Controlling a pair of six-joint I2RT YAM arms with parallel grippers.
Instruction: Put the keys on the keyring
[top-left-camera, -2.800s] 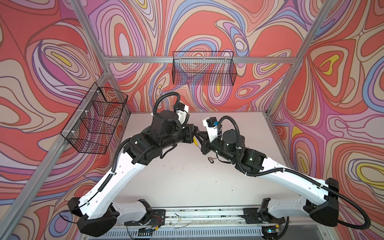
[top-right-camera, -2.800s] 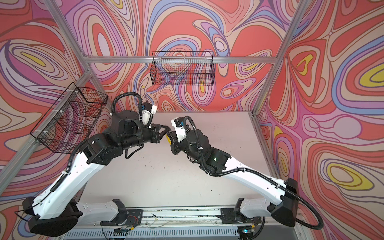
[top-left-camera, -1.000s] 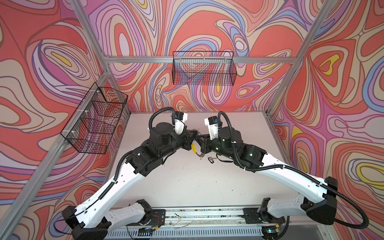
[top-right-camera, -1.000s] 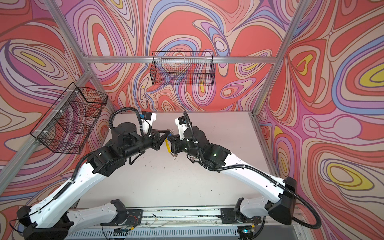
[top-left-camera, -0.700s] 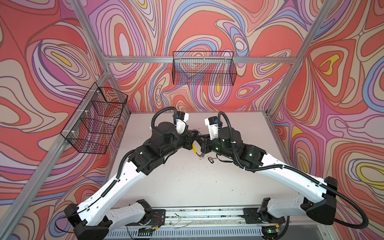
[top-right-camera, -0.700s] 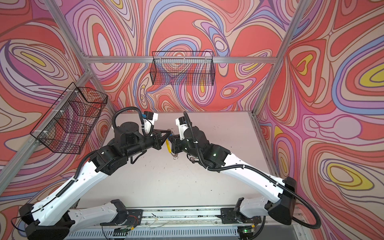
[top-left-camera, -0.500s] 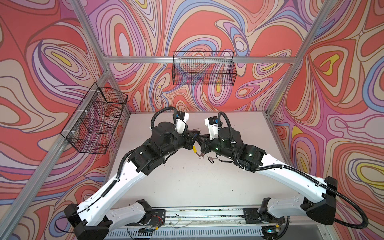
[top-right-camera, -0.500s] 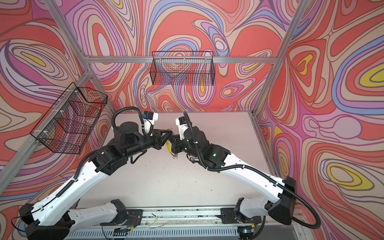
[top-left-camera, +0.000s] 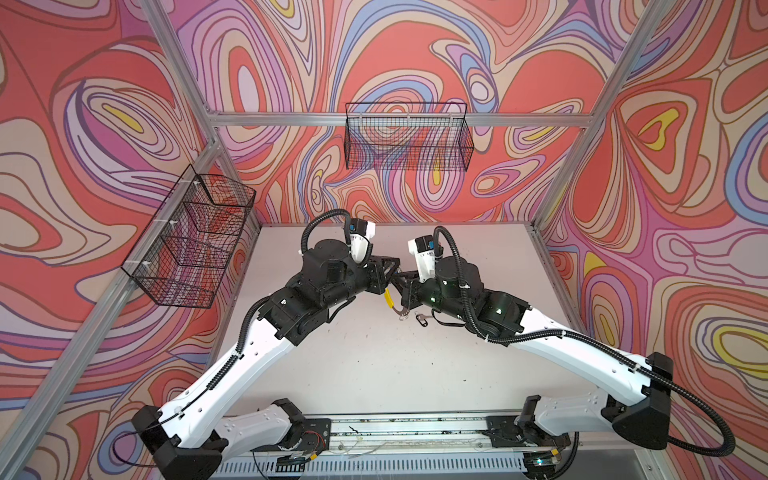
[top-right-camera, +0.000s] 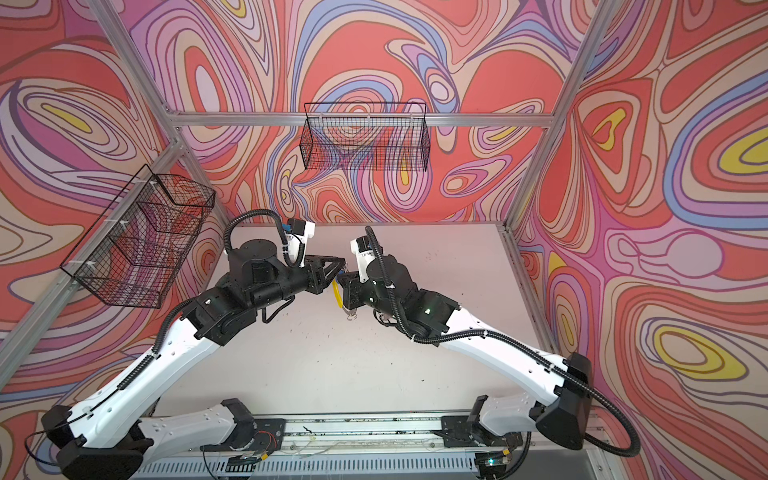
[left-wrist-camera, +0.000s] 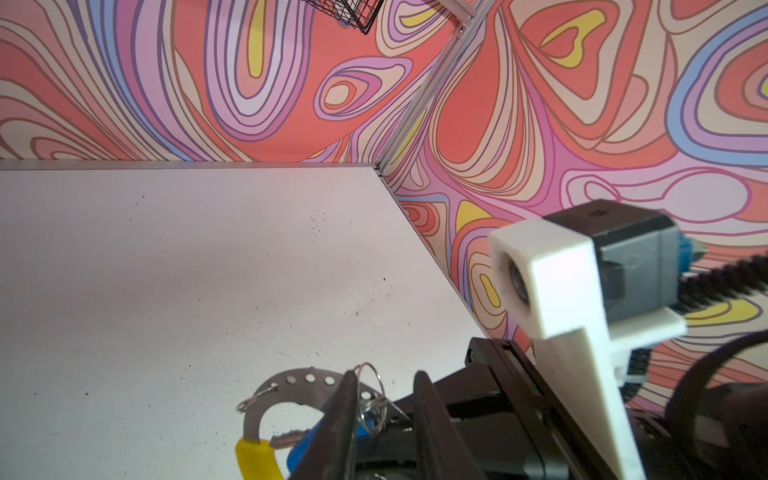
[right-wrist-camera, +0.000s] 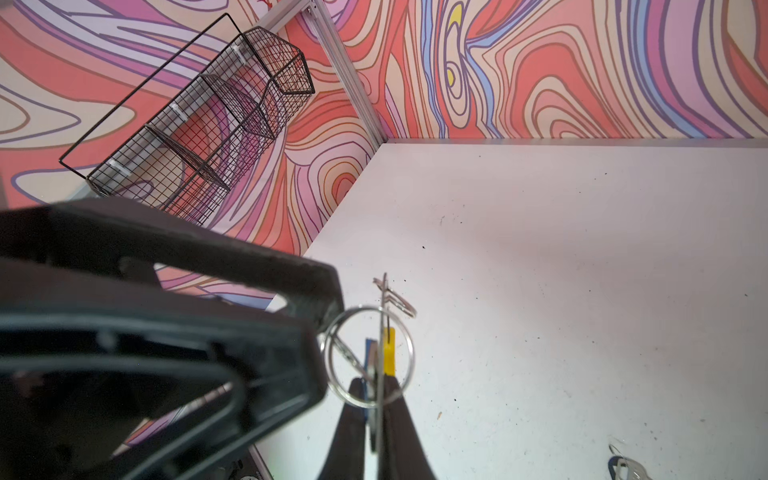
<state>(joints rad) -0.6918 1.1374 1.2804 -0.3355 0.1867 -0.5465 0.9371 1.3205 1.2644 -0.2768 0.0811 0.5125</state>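
One keyring (left-wrist-camera: 309, 380) pinched in right gripper (right-wrist-camera: 379, 415), left gripper (left-wrist-camera: 385, 375) jaws apart, blue-tagged key (left-wrist-camera: 301, 451) beside it, black-tagged key (top-left-camera: 420, 320) on table (top-left-camera: 374, 365), two in all

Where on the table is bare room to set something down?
Free: the table front middle, along the base rail; its back right corner. Crowded: the centre, where left gripper and right gripper meet at the keyring, black-tagged key beside.

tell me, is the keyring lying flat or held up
Held up: the right gripper is shut on the keyring, which stands on edge above the table.
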